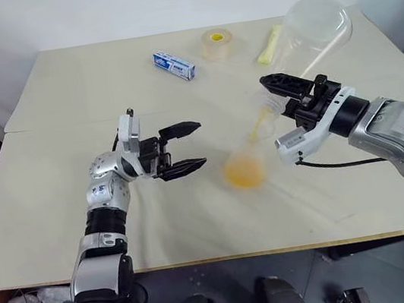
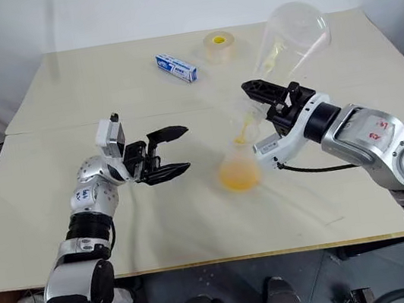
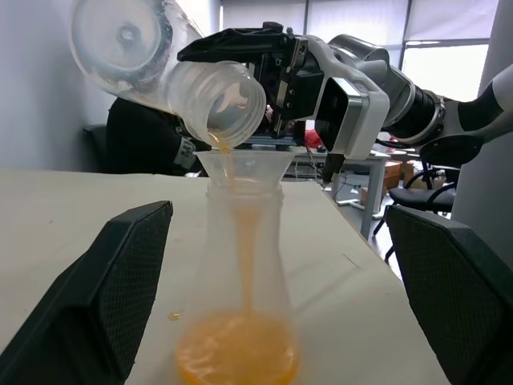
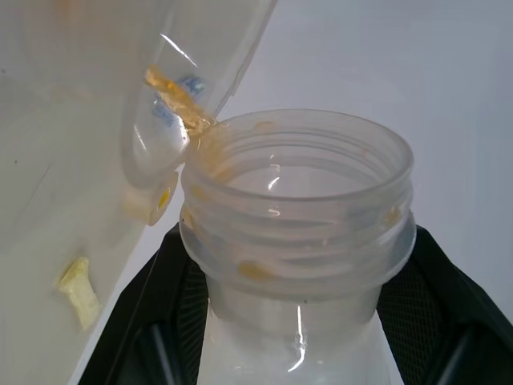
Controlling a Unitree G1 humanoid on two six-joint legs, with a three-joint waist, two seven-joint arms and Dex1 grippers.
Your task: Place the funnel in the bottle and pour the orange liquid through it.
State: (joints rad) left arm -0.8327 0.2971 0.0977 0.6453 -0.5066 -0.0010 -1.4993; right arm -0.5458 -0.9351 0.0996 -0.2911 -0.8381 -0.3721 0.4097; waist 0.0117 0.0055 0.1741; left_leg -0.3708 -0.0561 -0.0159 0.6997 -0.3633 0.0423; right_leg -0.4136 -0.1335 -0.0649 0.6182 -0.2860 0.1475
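Note:
The frosted flask-shaped bottle point(image 3: 240, 265) stands upright on the table between my two grippers. The small clear funnel point(image 3: 244, 164) sits in its neck. My right gripper point(image 1: 279, 101) is shut on the neck of a clear wide vessel point(image 1: 313, 26) and holds it tilted, mouth over the funnel. A thin stream of orange liquid point(image 3: 244, 241) runs from that mouth through the funnel, and a pool of it point(image 1: 243, 169) lies in the bottle's base. My left gripper point(image 1: 199, 145) is open just left of the bottle, pointing at it, with nothing in it.
A blue and white box point(image 1: 174, 65), a tape roll point(image 1: 216, 43) and a pale yellow packet point(image 1: 270, 44) lie at the back of the beige table point(image 1: 64, 104). The table's front edge runs beneath my arms.

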